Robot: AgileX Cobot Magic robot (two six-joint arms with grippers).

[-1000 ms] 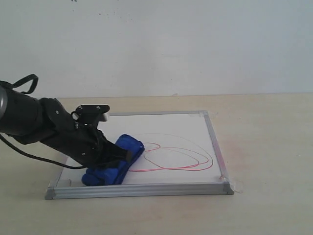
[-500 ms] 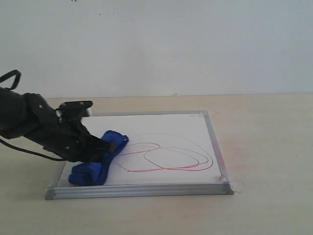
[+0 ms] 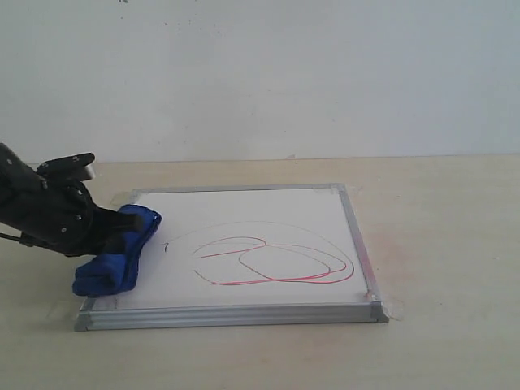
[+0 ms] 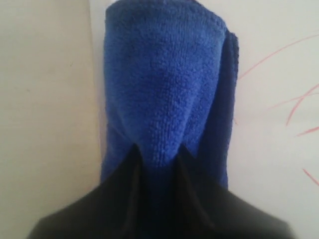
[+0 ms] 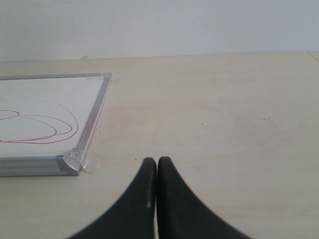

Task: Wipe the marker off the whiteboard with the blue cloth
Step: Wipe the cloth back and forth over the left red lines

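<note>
1 tan table [image 3: 439,244] carries the whiteboard [image 3: 268,213], which lies flat. The left gripper [image 4: 158,159] is clenched on the blue cloth [image 3: 118,252]. The cloth straddles the board's left edge, apart from the red marker [image 3: 268,282] loops across the middle and right. The right gripper [image 5: 157,167] hangs over the table beside a board corner, its 2 fingers pressed together on nothing.

Cloth: the blue cloth [image 4: 167,99] fills the centre of your frame.
Grip: your left gripper [image 4: 158,150] pinches it by the middle.
Board: red marker lines [image 4: 294,104] cross the whiteboard [image 4: 269,169] beside it.
</note>
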